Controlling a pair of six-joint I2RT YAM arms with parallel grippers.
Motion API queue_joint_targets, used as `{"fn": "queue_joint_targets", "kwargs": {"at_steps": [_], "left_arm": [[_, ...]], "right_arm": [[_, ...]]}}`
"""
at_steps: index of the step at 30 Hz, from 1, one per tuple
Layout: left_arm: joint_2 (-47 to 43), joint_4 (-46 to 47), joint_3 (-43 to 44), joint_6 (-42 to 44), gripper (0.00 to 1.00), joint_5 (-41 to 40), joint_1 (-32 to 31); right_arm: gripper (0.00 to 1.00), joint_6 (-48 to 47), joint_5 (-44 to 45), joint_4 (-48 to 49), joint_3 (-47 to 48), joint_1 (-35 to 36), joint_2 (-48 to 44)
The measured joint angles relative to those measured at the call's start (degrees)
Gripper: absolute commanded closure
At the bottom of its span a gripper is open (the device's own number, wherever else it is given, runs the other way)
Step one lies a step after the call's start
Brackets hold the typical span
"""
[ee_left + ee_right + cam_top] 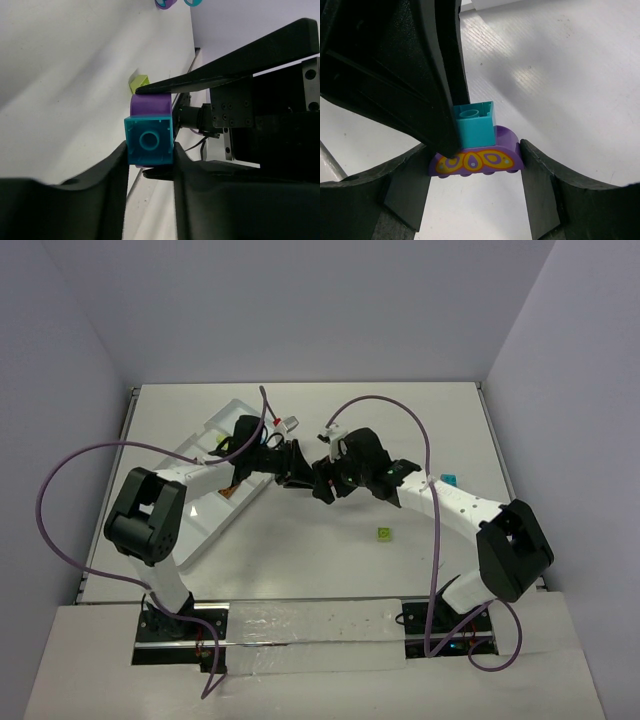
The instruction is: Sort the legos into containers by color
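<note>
Legos lie in several spots. Nearest me, a lime green lego point(383, 534) sits alone on the white tabletop point(330, 420), right of centre and well apart from both arms.

Beyond it, at mid-table, the two arms meet tip to tip on a joined pair of bricks. My left gripper point(149, 155) is clamped on a square teal brick point(149, 140), one finger against each side. That brick is stuck onto the curved side of a purple brick point(475, 162), an arched piece with a yellow and orange pattern on its face. My right gripper point(476, 172) is closed on the ends of the purple brick. The pair is held clear of the tabletop.

Level with the pair and further right, a loose teal lego point(448, 478) lies just beside the right forearm.

On the left, the white tray point(203, 515) runs slantwise from near to far, partly under the left arm. An orange-brown brick point(228, 492) rests in one of its middle compartments. Farther up there is a lime speck too small for me to make out.
</note>
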Motion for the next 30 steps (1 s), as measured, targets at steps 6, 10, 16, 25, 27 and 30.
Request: {"fn": "queue_joint_targets", "kwargs": {"at_steps": [6, 10, 16, 25, 27, 30], "left_arm": [[0.0, 0.49, 0.15, -0.59, 1.0, 0.34, -0.18], [-0.01, 0.45, 0.14, -0.61, 1.0, -0.54, -0.12], [-3.16, 3.56, -4.03, -4.17, 1.0, -3.3, 3.43], [-10.72, 20.47, -11.04, -16.41, 1.0, -3.39, 7.7], [-11.5, 25.48, -12.27, -19.56, 1.0, -2.54, 7.59], [-11.56, 32.58, -13.59, -24.17, 1.0, -1.41, 7.51]], "right_arm": [[0.14, -0.19, 0.29, -0.25, 0.0, 0.04, 0.0], [0.01, 0.27, 0.17, -1.1, 0.15, 0.01, -0.54], [0.01, 3.55, -4.34, -2.88, 0.22, -2.63, -9.41], [0.03, 23.9, -20.89, 15.6, -7.19, -17.86, -16.38], [0.03, 30.21, -24.37, 21.47, -10.62, -18.96, -14.79], [0.03, 39.67, -29.04, 30.37, -13.31, -19.11, -10.97]]}}
